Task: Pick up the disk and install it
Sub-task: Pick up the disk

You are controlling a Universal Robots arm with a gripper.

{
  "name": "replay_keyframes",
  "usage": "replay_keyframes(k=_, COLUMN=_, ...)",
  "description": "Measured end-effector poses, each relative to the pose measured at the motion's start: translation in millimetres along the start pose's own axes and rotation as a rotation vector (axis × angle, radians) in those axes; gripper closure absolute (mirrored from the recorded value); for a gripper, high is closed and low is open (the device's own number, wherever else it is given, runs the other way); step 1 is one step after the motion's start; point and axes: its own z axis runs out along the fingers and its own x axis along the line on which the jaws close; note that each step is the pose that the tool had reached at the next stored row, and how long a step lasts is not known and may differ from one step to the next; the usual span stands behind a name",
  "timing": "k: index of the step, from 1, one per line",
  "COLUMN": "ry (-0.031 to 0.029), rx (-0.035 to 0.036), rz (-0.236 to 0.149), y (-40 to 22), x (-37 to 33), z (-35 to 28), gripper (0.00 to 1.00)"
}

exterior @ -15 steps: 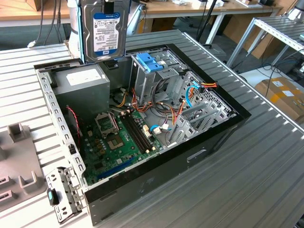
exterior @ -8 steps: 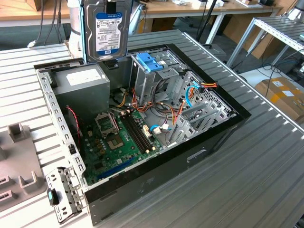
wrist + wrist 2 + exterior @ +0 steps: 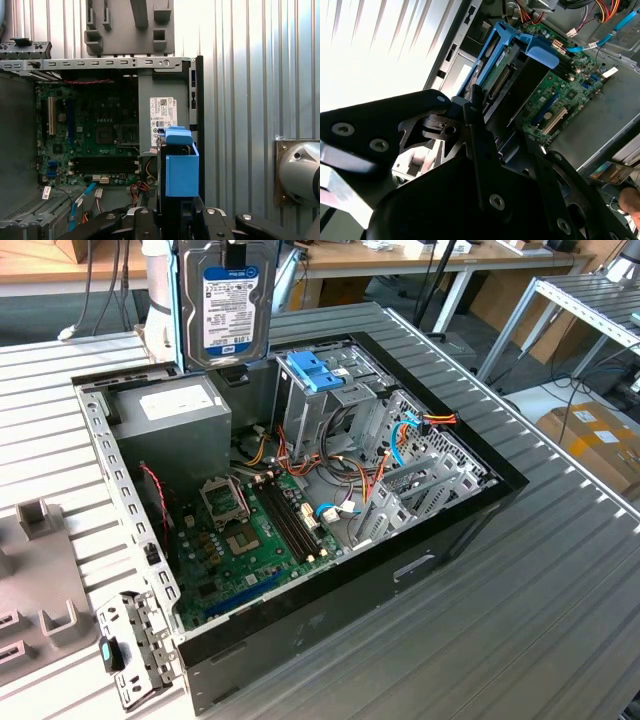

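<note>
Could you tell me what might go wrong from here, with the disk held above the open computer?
The disk hangs upright from the gripper over the open case; if the grip slips, it could fall onto the grey power supply or the motherboard. Loose cables crowd the drive cage and might snag the disk.

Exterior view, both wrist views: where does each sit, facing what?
Exterior view: off the arm, angled down into the open black computer case; the blue-and-white-labelled dark metal disk hangs upright above.
First wrist view: on the arm, straight down past the black hand into the case.
Second wrist view: on the arm, oblique, hand in foreground.
Both wrist views share: disk, green motherboard.
</note>
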Motion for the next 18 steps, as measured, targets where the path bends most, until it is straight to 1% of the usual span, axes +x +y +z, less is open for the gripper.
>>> replay_keyframes(k=2, ry=0.0, rx=0.0, rz=0.0, y=-0.5, x=0.0, z=0.0, gripper=0.65)
replay_keyframes(k=5, ry=0.0, rx=0.0, rz=0.0, y=-4.2, x=-0.1, z=0.0, gripper=0.65)
replay_keyframes(k=7, ry=0.0, rx=0.0, rz=0.0, y=-8.1, x=-0.2, z=0.1, gripper=0.65)
replay_keyframes(k=9, ry=0.0, rx=0.0, rz=0.0, y=-10.6, x=-0.3, z=0.1, gripper=0.65)
replay_keyframes(k=14, ry=0.0, rx=0.0, rz=0.0, y=-11.6, x=-0.3, z=0.1, gripper=0.65)
replay_keyframes(k=16, ry=0.0, rx=0.0, rz=0.0, y=-13.5, x=-0.5, z=0.1, gripper=0.65)
replay_keyframes(k=18, ry=0.0, rx=0.0, rz=0.0, y=-17.1, x=-0.5, z=0.2, gripper=0.65)
